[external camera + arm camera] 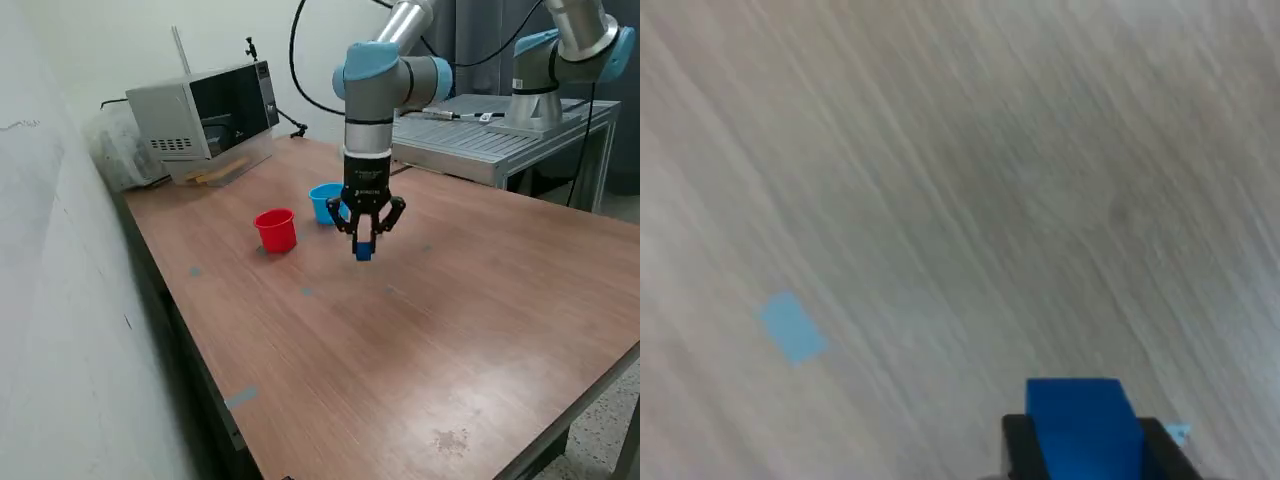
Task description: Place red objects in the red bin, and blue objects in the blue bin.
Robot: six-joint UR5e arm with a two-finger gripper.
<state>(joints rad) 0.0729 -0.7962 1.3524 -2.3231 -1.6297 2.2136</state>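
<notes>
One robot arm stands over a brown wooden table (470, 330) that fills most of the exterior view. In the upper left of that frame sits a grey microwave (205, 115) near the table's far edge. Moving right, a red cup (276, 230) stands upright on the wood, a little left of centre. Just beyond it, toward the centre, a light blue cup (325, 202) stands upright, partly hidden by the arm. At centre frame the gripper (364, 248) hangs downward above the table, its two fingers closed snugly on a small dark blue cube (363, 251), lifted off the surface. In the wrist view the blue cube (1082, 422) sits low in the frame, pinched between black fingers (1019, 450), with blurred wood grain and a pale blue tape mark (792, 326) beneath.
</notes>
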